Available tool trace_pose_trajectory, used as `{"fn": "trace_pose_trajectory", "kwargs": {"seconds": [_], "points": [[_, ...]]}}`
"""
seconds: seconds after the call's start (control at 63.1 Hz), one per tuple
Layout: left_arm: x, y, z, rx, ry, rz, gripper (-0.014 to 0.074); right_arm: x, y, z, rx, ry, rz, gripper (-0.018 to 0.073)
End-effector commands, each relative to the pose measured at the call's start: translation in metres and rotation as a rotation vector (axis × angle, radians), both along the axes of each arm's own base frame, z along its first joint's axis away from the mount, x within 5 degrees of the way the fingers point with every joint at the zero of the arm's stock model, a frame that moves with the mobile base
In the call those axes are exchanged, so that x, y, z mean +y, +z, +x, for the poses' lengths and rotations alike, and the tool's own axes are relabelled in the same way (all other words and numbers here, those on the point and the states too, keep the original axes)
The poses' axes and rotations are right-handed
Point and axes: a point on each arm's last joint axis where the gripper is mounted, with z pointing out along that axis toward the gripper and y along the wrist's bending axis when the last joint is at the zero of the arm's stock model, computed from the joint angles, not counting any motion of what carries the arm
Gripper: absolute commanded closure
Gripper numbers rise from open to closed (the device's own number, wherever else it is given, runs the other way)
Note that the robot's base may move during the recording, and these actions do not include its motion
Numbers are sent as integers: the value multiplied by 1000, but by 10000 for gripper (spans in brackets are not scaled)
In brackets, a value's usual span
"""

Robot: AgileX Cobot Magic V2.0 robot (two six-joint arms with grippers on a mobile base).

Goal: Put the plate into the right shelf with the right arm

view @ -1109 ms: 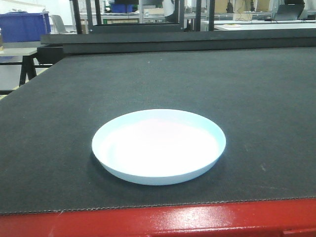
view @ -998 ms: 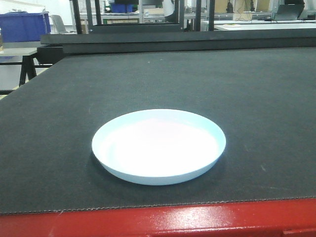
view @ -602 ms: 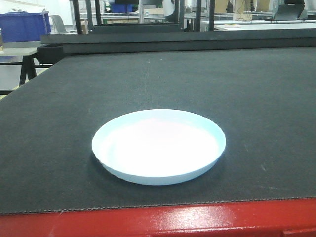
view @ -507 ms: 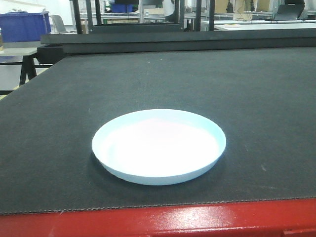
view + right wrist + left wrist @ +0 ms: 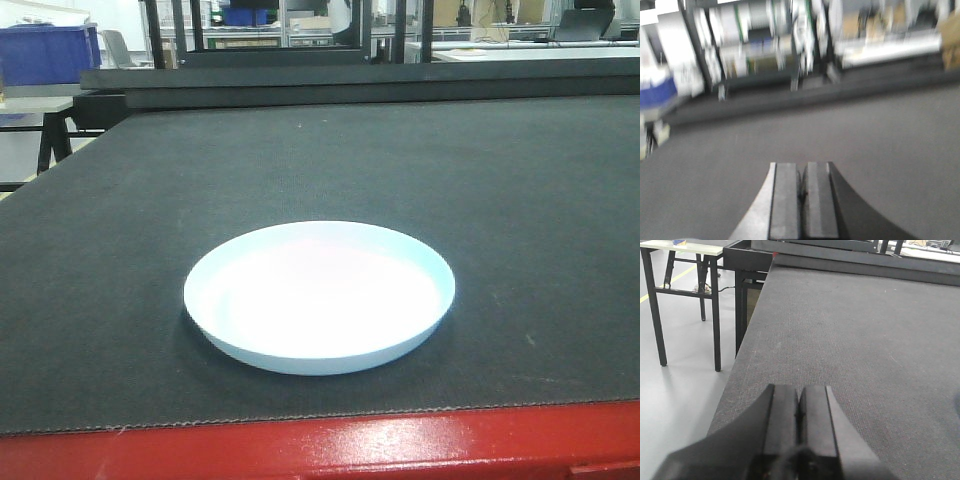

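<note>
Here, plate (image 5: 320, 298) flat on the mat (image 5: 300, 160); right gripper (image 5: 801, 172) closed, empty.
Glossy, stiff, probably slippery: pinch the raised rim. It seems to lie low-left of the gripper, but that view is blurred.

- Nothing readable in any of these views, honestly: no text, labels, brands or numbers.
- The background racks (image 5: 765, 45) in the right wrist view are way too blurred for any lettering.
- The blue bin (image 5: 45, 52) far back in the front view is too small to read.
</note>
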Motion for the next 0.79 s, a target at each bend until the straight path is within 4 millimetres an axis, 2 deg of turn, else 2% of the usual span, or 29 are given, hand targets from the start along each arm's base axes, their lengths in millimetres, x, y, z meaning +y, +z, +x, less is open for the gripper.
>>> {"fn": "trace_pose_trajectory", "kwargs": {"seconds": [0.0,0.095,0.19,0.254,0.269,0.365,0.428,0.618,0.777], "points": [[0,5,0,-86,-2,-11,643,11,34,21,100,121,-53,505],[0,5,0,-86,-2,-11,643,31,51,52,280,290,-80,500],[0,5,0,-86,-2,-11,643,52,50,84,443,400,-73,438],[0,5,0,-86,-2,-11,643,69,40,111,555,459,-87,272],[0,5,0,-86,-2,-11,643,72,38,115,571,466,-89,256],[0,5,0,-86,-2,-11,643,93,16,143,691,512,-114,27],[0,5,0,-86,-2,-11,643,107,-3,161,782,529,-124,-45],[0,5,0,-86,-2,-11,643,138,-58,199,1008,552,-129,-53],[0,5,0,-86,-2,-11,643,150,-95,220,1118,539,-137,-53]]}}
